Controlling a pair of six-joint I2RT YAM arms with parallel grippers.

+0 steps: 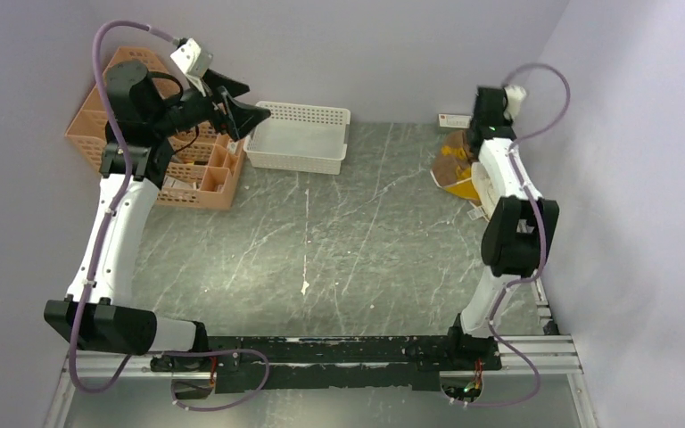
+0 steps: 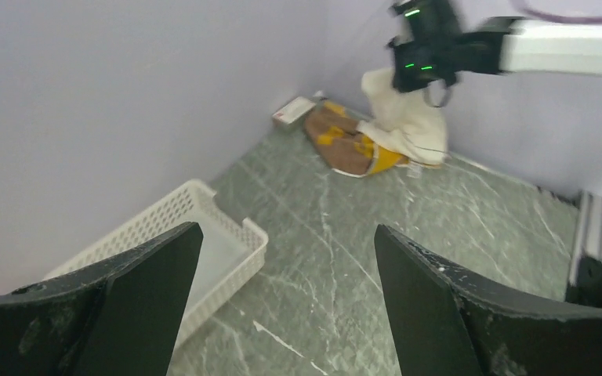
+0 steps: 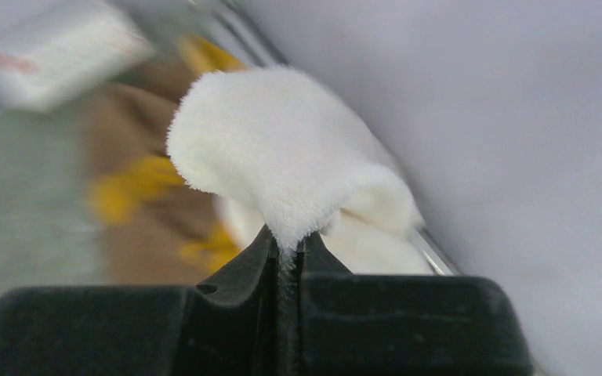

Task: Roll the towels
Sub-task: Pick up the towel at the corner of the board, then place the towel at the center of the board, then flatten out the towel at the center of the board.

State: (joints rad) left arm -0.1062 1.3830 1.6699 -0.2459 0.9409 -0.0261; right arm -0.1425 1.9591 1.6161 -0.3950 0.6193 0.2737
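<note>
The grey marbled worktop (image 1: 339,241) is boxed in by a back wall and a side wall close on the right, with a rail along the near edge. Its broad middle carries only a few pale specks, so that is where I judge there is room to work. An orange crate (image 1: 169,152) and a white basket (image 1: 301,135) fill the far left. Both towels lie heaped in the far right corner, just beside the side wall. The brown towel (image 2: 341,141) is on the worktop and the white towel (image 2: 404,117) is bunched partly over it. The left end effector (image 2: 282,235) hangs high over the crate and basket, its fingers spread wide with nothing between them. The right end effector (image 3: 286,243) is pressed together on a fold of the white towel, which bulges above the fingers. The step in hand looks like the pick-up of the white towel, with no rolling begun. The next move calls for a lift up and away from the wall toward the middle. It should go high enough to free the cloth from the brown towel, which may drag along. A small white box (image 2: 294,112) sits against the back wall just behind the heap.
</note>
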